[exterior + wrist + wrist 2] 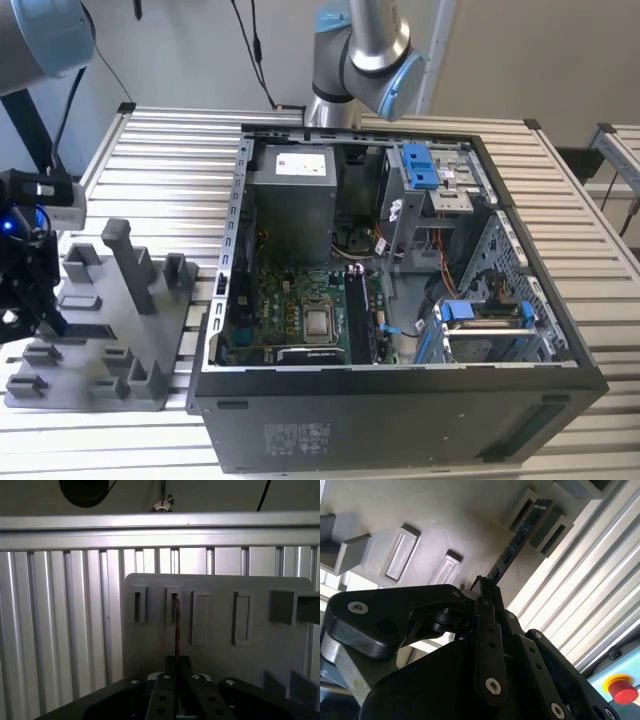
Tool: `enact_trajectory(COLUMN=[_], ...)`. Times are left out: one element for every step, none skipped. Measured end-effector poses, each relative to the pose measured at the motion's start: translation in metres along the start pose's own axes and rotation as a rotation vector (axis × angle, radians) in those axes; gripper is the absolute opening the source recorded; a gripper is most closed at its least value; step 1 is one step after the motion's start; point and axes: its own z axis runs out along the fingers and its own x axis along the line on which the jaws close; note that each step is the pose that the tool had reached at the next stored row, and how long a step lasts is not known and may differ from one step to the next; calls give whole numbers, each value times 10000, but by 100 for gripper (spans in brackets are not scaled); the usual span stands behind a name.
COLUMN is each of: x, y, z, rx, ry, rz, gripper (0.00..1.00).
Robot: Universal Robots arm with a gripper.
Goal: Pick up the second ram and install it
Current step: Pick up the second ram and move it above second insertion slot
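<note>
Hand (30,300), black and hanging from the grey-and-blue robot arm (40,35), sits at the exterior view's left edge, just over the near side of a grey plastic fixture plate (105,320) with upright blocks. The plate rests on the ribbed aluminium table (160,150). Well away from the hand, past the fixture, stands the open black computer case (400,420) with its green motherboard (290,300).

In the second wrist view the hand (484,587) is pinched narrow on the second ram (520,535) — a thin, nearly black flat stick with small blue markings. The stick runs straight out from the fingertips, and its far end lies between two grey slotted blocks (552,532). Behind the hand, off the table's edge, is a round red button (622,687).

In the first wrist view the hand (177,665) grips the stick edge-on (176,625) — a slim dark line reaching ahead to a narrow slot in the plate (260,645). Whether its far end sits in the slot or just above it cannot be told.
</note>
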Motion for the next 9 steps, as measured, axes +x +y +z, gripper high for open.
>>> enact_trajectory(x=[0,-1,-1,-1,-1,-2,-3,-3,-3], y=[0,-1,-1,-1,-1,-2,-2,-3,-3], z=[-11,-20,-28,-39,-54,-72,-91,-106,-121], rx=[0,0,0,0,0,0,1,0,0], ry=[0,0,0,0,0,0,0,-1,0], rz=[0,0,0,0,0,0,0,0,0], gripper=[14,14,14,14,14,14,14,14,14])
